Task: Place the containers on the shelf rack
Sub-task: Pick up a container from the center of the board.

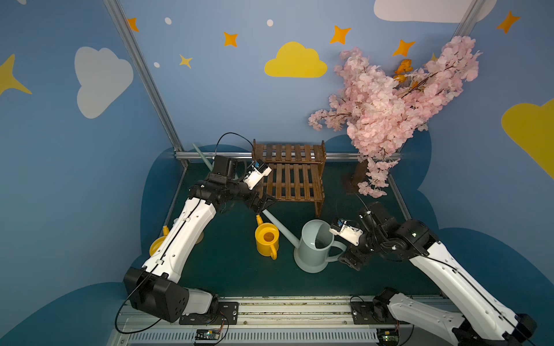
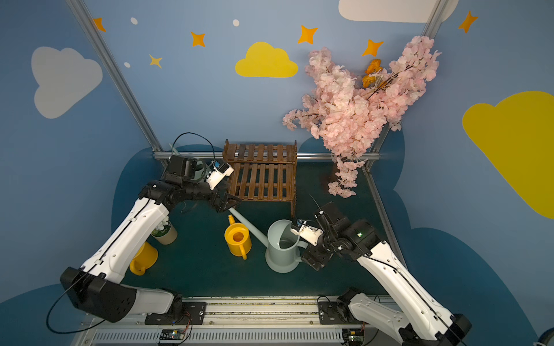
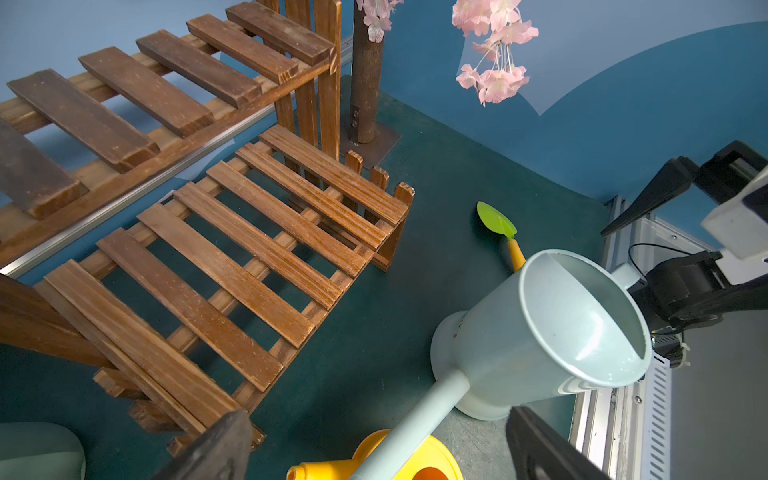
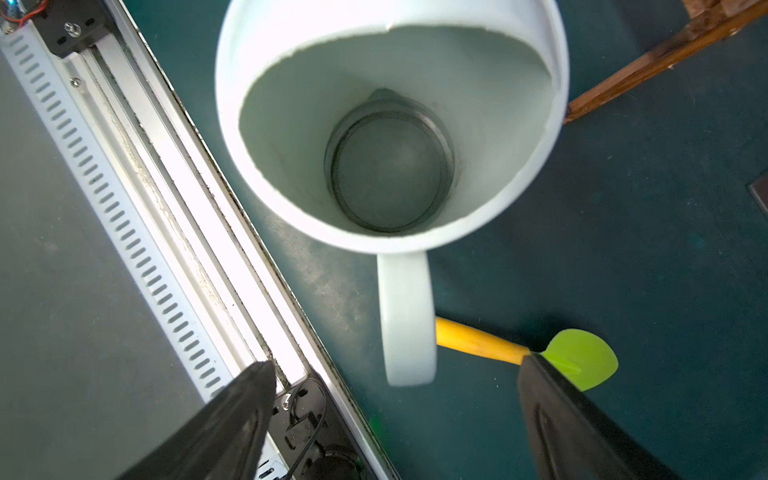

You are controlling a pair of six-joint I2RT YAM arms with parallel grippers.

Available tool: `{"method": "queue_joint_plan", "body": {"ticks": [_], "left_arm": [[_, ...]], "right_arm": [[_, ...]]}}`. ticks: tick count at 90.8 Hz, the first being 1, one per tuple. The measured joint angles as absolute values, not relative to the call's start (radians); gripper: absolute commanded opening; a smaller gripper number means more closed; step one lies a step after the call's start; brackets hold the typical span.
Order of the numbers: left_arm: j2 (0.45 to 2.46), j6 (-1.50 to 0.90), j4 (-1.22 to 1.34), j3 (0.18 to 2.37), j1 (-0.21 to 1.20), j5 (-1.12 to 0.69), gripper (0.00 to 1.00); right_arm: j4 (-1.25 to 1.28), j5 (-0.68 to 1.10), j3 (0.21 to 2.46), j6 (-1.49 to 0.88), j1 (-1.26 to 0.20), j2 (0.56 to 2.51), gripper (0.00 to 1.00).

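Top views show two yellow cans (image 2: 237, 239) (image 2: 144, 259), two pale cans (image 2: 283, 248) (image 2: 199, 175), one rack (image 2: 260, 179), grippers (image 2: 229, 204) (image 4: 395, 368) wide.

A brown shelf rack (image 1: 289, 175) stands at the back of the green table (image 1: 227, 269). In front stand a small yellow can (image 1: 266, 239) and a tall pale can (image 1: 311, 254). The left end effector (image 1: 263, 203) hangs by the rack's front corner. The right end effector (image 1: 349, 261) is just beside the tall can's handle.
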State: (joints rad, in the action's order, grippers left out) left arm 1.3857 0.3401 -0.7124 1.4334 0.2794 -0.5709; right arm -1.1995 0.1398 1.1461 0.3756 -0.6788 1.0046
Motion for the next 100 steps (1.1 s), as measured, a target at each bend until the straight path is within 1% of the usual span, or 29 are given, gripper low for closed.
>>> {"method": "queue_joint_plan", "body": {"ticks": [12, 18, 27, 41, 48, 64, 86, 100], "left_arm": [[1.37, 0.324, -0.683, 1.4, 0.278, -0.556, 1.0], [1.361, 0.313, -0.669, 1.39, 0.276, -0.551, 1.0], [1.359, 0.304, -0.646, 1.389, 0.271, -0.549, 1.0], [1.359, 0.294, -0.625, 1.388, 0.27, -0.546, 1.0], [1.359, 0.289, -0.617, 1.381, 0.268, -0.546, 1.0], [1.359, 0.286, -0.609, 1.367, 0.267, -0.543, 1.0], [1.359, 0.284, -0.591, 1.359, 0.263, -0.542, 1.0], [1.359, 0.284, -0.583, 1.343, 0.262, -0.538, 1.0]], "right_arm": [[-1.131, 0.134, 1.106, 0.353, -0.692, 1.037, 0.88], [-1.093, 0.133, 1.073, 0.345, -0.703, 1.039, 0.85], [-1.047, 0.132, 1.026, 0.34, -0.717, 1.039, 0.77], [-0.996, 0.141, 0.979, 0.345, -0.728, 1.039, 0.7], [-0.966, 0.141, 0.958, 0.35, -0.73, 1.035, 0.68], [-0.908, 0.134, 0.919, 0.358, -0.73, 1.003, 0.57], [-0.873, 0.111, 0.912, 0.361, -0.73, 0.986, 0.46], [-0.872, 0.093, 0.912, 0.358, -0.73, 0.98, 0.33]]}}
